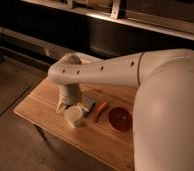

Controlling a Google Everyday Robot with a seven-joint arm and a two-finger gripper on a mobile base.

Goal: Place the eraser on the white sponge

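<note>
Gripper (66, 105) low over the left part of the wooden table (40, 102), under the bent arm (100, 70). Spread open. Blue object (90, 103) flat on the wood just right of the gripper, just beyond the cream cup (74, 116). Further right, an orange carrot-like object (101, 111), then a red bowl (120, 119).

One camera looks steeply down from high up, close behind the robot's white arm (115, 67), which fills the right side. It faces the wooden surface (40, 107), where the gripper (65, 106) hangs mid-frame beside the cream cup (74, 116).
</note>
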